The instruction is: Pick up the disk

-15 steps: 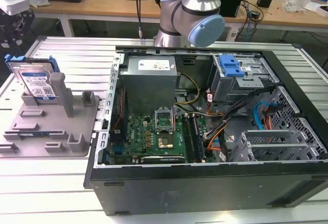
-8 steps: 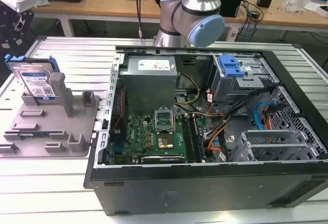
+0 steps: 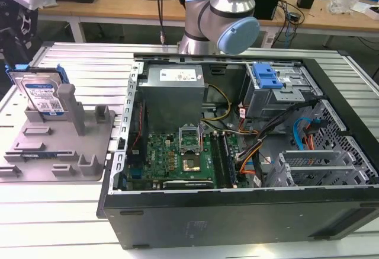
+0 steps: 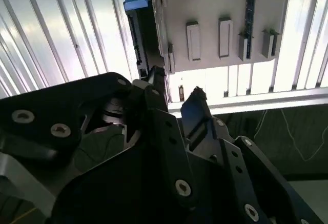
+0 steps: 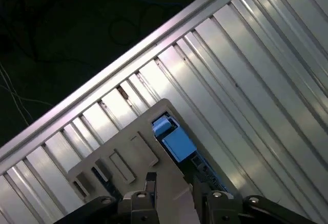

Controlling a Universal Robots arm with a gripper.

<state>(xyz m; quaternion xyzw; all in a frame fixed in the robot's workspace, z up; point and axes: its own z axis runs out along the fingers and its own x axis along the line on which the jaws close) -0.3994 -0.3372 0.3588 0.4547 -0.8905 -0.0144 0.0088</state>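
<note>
Exterior view: the disk (image 3: pixel 42 90) stands on edge in the grey plate (image 3: pixel 59 158), at the exterior view's left, its white-and-blue label showing.

Second wrist view: the gripper (image 4: pixel 177 88) is parted and empty. The disk (image 4: pixel 148 34) sits just ahead, edge-on, its long axis running away from the jaws.

First wrist view: the disk (image 5: pixel 174 141) shows its blue end ahead of the gripper.

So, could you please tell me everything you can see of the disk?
The disk is a flat silver-metal rectangle with a white-and-blue label and blue edge rails. It stands on edge on the grey fixture plate, leaning against its upright posts, at the exterior view's left. In the second wrist view it shows edge-on beyond the open end effector, which does not hold it.
</note>
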